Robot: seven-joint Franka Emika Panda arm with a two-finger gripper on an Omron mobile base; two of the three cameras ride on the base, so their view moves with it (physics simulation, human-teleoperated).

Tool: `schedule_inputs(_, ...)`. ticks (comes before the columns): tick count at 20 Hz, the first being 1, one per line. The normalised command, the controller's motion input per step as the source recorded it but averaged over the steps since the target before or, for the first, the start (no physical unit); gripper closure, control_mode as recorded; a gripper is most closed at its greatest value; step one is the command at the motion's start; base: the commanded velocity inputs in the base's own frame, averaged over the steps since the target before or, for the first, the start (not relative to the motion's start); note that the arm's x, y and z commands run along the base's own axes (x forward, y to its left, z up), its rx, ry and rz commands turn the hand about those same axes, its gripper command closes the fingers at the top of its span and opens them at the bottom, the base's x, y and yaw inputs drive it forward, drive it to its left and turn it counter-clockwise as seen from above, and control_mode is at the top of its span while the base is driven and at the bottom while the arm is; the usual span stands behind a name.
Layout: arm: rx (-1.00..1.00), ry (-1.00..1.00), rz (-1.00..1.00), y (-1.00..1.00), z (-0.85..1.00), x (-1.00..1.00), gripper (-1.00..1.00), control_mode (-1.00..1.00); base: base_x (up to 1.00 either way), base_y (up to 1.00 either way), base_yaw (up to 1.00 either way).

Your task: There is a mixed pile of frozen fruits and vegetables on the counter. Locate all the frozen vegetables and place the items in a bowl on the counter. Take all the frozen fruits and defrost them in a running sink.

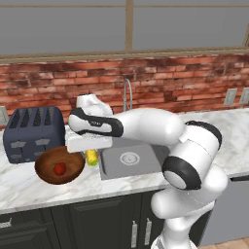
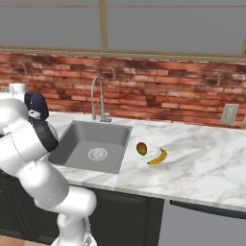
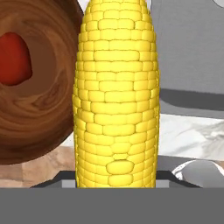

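Note:
My gripper (image 1: 90, 151) is shut on the yellow corn cob (image 1: 91, 157), holding it just above the counter between the bowl and the sink. In the hand view the corn cob (image 3: 116, 96) stands lengthwise from my gripper (image 3: 116, 180). To its left is the dark-brown wooden bowl (image 3: 43, 122) with the red tomato-like item (image 3: 15, 59) inside. The bowl (image 1: 44, 168) sits in front of the toaster and holds the red item (image 1: 60, 168). The banana (image 2: 157, 156) and the orange-red fruit (image 2: 141, 148) lie on the counter (image 2: 197, 153) right of the sink (image 2: 77, 139).
A dark toaster (image 1: 34, 132) stands behind the bowl. The tall curved faucet (image 2: 98, 98) rises behind the sink basin (image 1: 116, 165), in front of the brick wall. Wall sockets (image 2: 229, 113) sit at the far right.

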Motion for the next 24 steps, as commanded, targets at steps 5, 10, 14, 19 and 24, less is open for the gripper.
schedule_inputs(5, 0.01, 0.03, 0.07, 0.43, 0.01, 0.18, 1.0, -1.0, 0.0, 0.0, 0.0)
schedule_inputs(10, -0.03, 0.02, 0.03, 0.48, -0.04, 0.28, 1.0, -1.0, 0.0, 0.0, 0.0)
schedule_inputs(14, -0.07, 0.06, 0.0, 0.52, -0.06, 0.26, 1.0, -1.0, 0.0, 0.0, 0.0)
schedule_inputs(19, -0.08, 0.07, 0.0, 0.49, -0.14, 0.25, 1.0, -1.0, 0.0, 0.0, 0.0)
schedule_inputs(24, -0.03, 0.04, 0.0, 0.3, -0.18, 0.08, 1.0, -1.0, 0.0, 0.0, 0.0)
